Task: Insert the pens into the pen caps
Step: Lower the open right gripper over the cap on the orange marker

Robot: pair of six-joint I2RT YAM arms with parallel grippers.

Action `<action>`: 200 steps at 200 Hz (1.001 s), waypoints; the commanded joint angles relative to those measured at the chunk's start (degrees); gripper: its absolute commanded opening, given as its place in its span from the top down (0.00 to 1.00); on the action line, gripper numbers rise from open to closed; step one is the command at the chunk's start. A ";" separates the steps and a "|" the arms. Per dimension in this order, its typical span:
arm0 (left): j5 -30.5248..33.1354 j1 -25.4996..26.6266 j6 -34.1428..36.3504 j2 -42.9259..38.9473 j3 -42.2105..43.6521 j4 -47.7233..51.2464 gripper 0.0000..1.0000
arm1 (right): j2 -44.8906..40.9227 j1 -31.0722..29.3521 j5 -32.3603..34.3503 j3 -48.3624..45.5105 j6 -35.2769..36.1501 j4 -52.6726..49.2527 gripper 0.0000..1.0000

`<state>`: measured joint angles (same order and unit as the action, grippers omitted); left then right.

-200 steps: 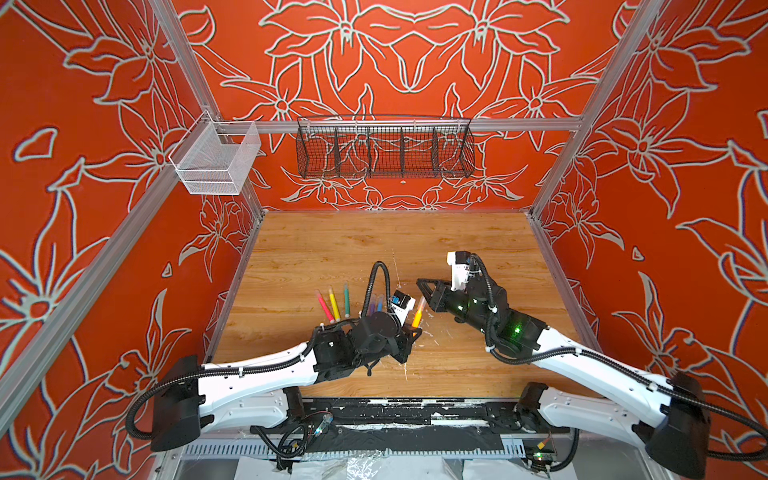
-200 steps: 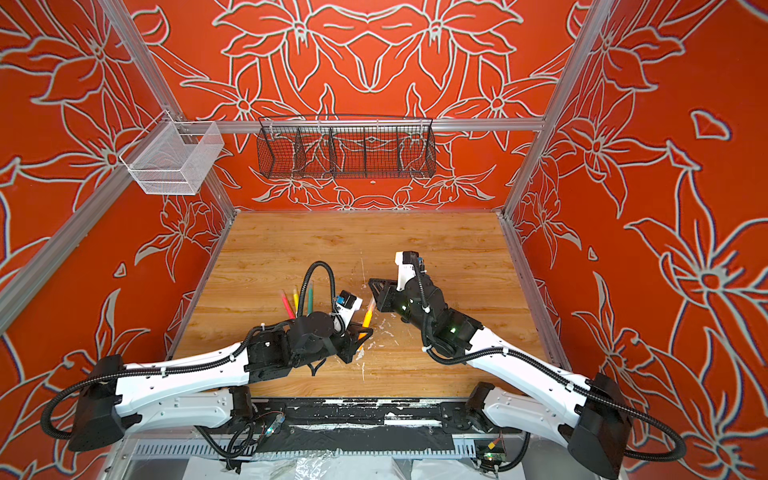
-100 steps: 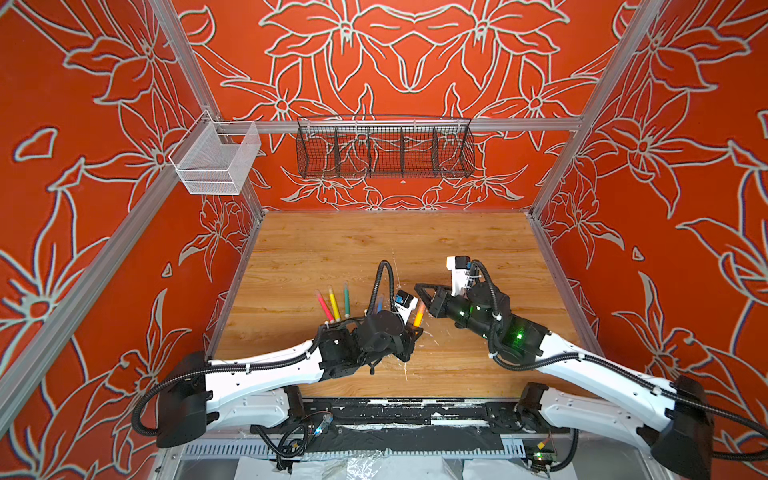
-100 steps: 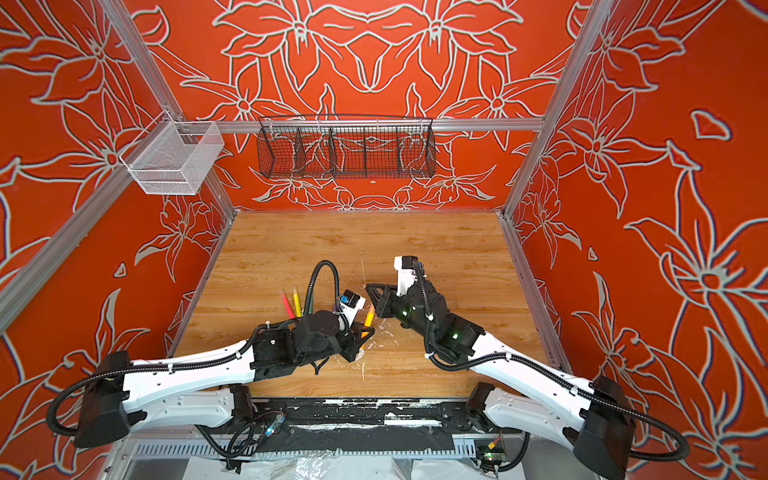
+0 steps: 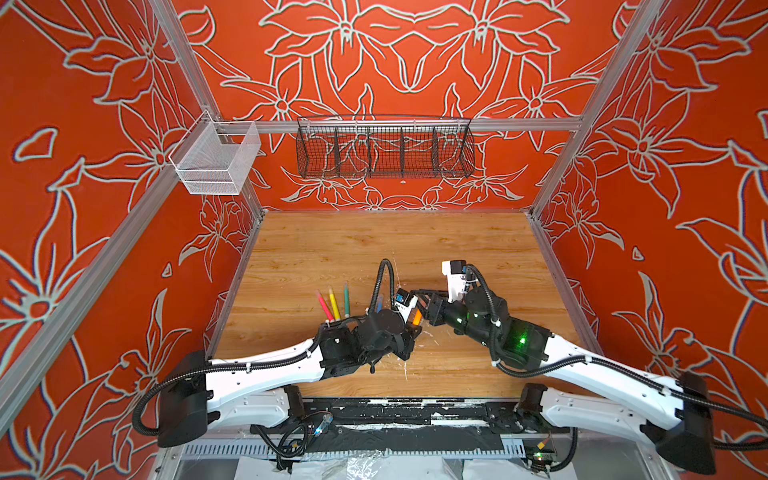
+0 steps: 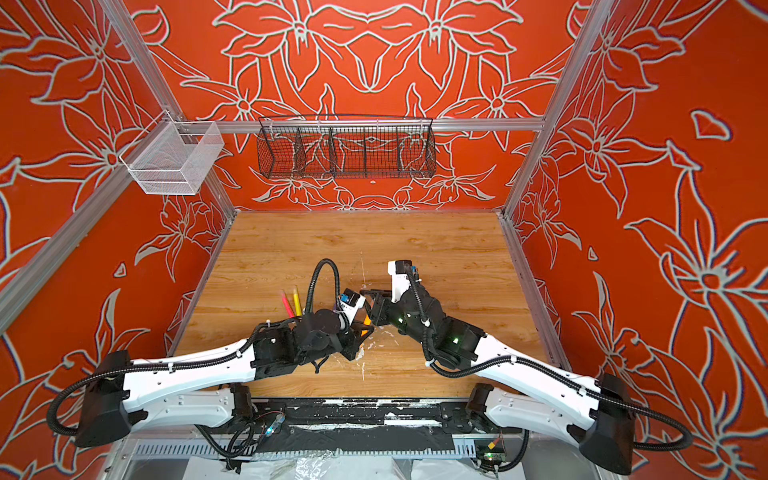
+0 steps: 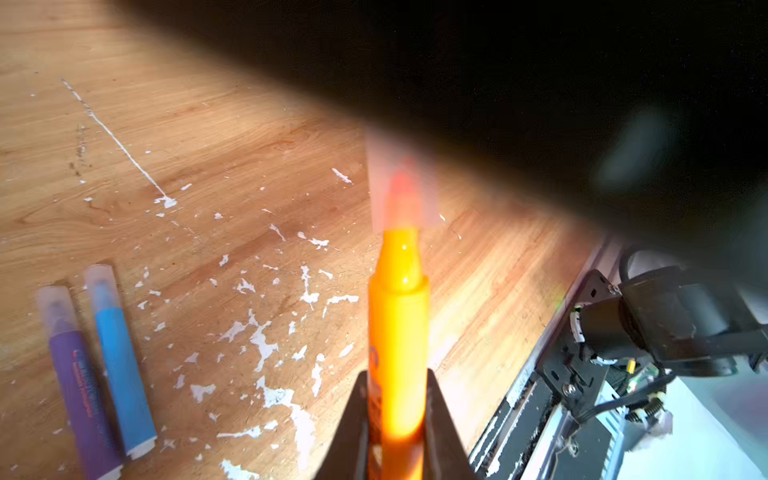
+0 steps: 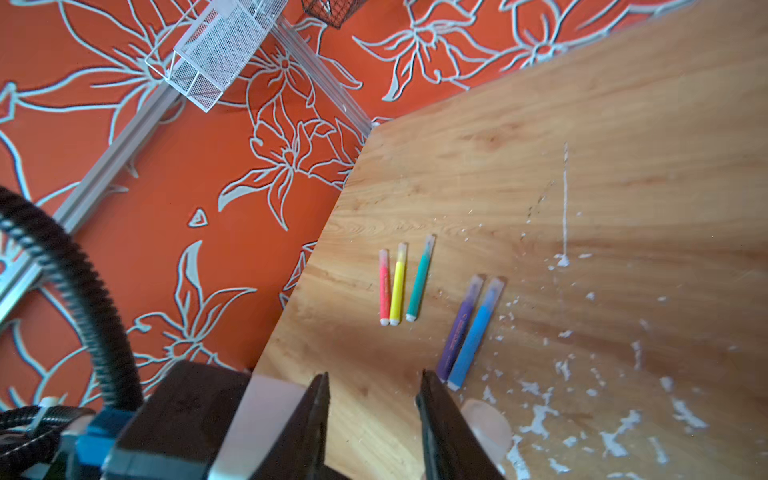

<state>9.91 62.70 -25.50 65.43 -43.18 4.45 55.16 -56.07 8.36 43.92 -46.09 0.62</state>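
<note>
One orange pen [image 7: 398, 340] clamped in left fingers [image 7: 353, 428], clear cap [image 7: 401, 187] over tip, right fingers [image 8: 309, 424] parted

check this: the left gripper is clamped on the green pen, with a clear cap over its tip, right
No: the left gripper is clamped on the orange pen, as the left wrist view shows. The clear cap over its tip is right. The green pen lies on the table.

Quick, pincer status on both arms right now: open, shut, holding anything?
Left pincer: closed on the orange pen.
Right pincer: open, nothing between its jaws.
</note>
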 commanded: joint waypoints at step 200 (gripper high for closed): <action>0.63 0.06 1.06 -0.91 -0.24 -1.89 1.00 | -3.25 1.20 5.79 2.45 1.63 -6.74 0.45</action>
<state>10.22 62.70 -25.28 65.41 -43.18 3.77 50.09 -55.31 15.33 44.66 -42.96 -7.33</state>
